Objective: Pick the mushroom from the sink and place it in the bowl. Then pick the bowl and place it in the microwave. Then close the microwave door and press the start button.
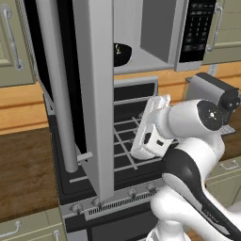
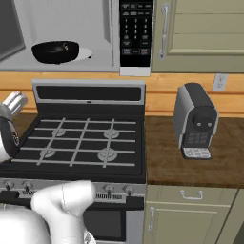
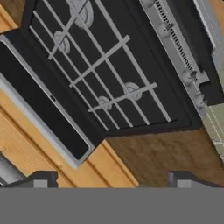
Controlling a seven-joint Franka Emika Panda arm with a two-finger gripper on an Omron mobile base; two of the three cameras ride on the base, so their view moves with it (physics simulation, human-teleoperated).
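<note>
White arm bent at elbow, claw (image 3: 109, 177) wide open, empty

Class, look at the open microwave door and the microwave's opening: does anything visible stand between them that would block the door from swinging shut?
The robot's arm does. The bowl sits inside the microwave, behind its front edge; the microwave door hangs open over the stove.

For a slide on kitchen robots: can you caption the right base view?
Black bowl sits inside the open silver-framed microwave above the black gas stove; a grey coffee machine stands on the wooden counter.
</note>
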